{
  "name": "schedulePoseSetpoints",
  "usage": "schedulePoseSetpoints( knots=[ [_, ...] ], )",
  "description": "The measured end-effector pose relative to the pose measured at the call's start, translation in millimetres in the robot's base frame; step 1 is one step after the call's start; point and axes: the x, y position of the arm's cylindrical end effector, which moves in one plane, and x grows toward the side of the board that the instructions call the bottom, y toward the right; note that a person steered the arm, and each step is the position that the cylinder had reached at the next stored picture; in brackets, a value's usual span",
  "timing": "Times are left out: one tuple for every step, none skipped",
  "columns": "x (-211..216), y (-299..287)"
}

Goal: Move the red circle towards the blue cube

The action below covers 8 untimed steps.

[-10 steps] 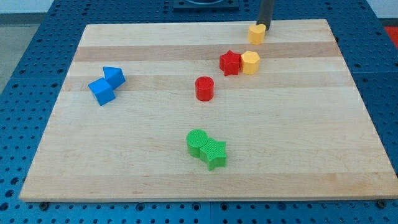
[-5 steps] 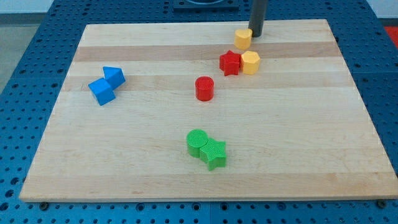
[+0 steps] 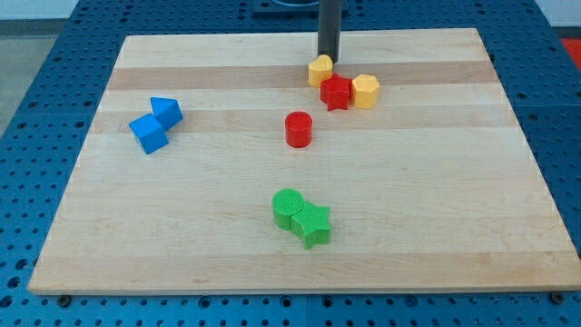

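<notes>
My tip [image 3: 327,60], a bare rod with no jaws, touches a small yellow block [image 3: 320,70]. The red circle [image 3: 299,129] sits below it, the blue cube [image 3: 148,133] far to its left.

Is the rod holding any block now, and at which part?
Nothing is held. My tip only touches the far side of a yellow block.

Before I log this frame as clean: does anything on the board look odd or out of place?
Nothing is spilled or damaged. One oddity: my tip sits at the small yellow block by the red star, near the view's top, not at the red circle it should push toward the blue cube.
</notes>
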Motion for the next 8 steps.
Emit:
schedulePoseSetpoints(
  knots=[
    [-13.1, 9.6],
    [-13.1, 23.3],
    [-1.0, 23.3],
    [3.8, 21.3],
    [3.8, 5.7],
    [4.5, -20.6],
    [9.2, -40.8],
    [19.9, -62.5]
  ],
)
